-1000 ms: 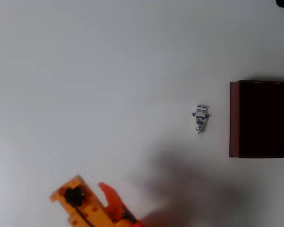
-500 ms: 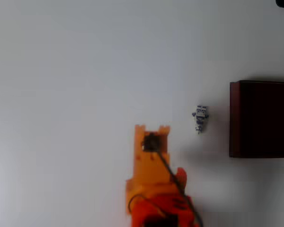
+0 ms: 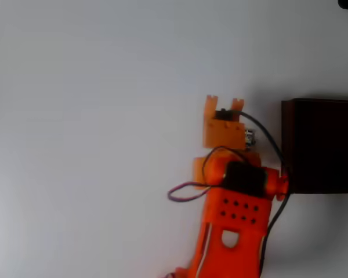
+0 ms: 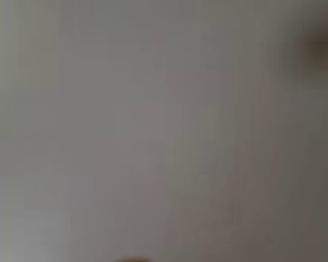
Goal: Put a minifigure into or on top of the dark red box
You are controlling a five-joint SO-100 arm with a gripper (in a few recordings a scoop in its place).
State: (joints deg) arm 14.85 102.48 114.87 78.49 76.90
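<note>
Where arm is covering it, minifigure peeking out just right of gripper, beside dark red box; jaw state cannot be told

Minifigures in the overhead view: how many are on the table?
1. The minifigure lies left of the dark red box, mostly covered by the orange arm; more could be hidden beneath it.

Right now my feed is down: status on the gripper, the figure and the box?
Gripper over table, jaw state unclear. Minifigure on table, mostly hidden under arm, left of dark red box. Nothing between them.
</note>
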